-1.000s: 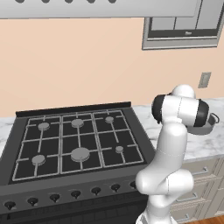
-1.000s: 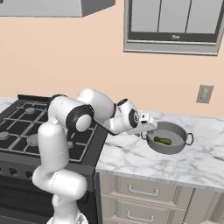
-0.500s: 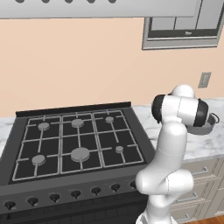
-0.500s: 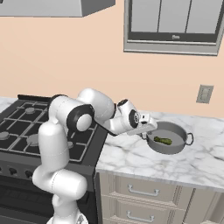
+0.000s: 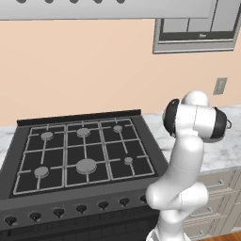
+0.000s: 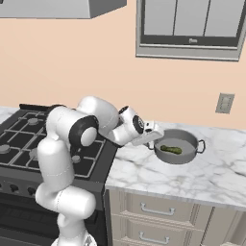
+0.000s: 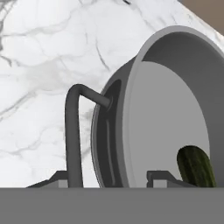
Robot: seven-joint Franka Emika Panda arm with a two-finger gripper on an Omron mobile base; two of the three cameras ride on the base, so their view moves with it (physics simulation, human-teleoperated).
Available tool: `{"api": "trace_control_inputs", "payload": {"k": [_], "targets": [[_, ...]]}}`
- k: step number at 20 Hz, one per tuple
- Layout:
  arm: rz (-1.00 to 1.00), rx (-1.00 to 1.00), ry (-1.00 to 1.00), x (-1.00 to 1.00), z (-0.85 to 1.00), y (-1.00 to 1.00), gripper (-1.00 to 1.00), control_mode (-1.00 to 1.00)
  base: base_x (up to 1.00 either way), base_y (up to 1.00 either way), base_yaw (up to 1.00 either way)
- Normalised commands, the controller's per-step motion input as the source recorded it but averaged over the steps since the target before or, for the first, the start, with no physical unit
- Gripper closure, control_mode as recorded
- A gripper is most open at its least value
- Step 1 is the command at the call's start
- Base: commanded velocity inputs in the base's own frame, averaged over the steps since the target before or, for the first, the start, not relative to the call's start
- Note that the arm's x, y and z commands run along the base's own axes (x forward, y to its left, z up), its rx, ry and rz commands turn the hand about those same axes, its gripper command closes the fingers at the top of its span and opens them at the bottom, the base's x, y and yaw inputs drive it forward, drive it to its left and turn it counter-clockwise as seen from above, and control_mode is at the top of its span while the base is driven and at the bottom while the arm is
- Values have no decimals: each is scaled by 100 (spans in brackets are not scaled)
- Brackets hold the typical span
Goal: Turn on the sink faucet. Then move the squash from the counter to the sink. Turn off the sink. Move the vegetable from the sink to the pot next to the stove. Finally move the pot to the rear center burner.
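The pot is held just above the marble desk right of the stove, the squash lying inside. The jaws grip its near handle, one either side.

Base views looked forward and down from either side, sharing the stove, hand view close on the pot

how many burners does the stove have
6, seen in the left base view: rear row left, center, right; front row left, center, right. None looks hidden there.
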Motion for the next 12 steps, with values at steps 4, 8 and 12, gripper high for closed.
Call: {"api": "trace_control_inputs", "payload": {"k": [4,8,12], "targets": [[4,-10,0,0,11,80,100,-100,0,0,0],[14,-2,0,0,30,75,100,-100,0,0,0],[20,0,0,0,50,54,100,-100,0,0,0]]}}
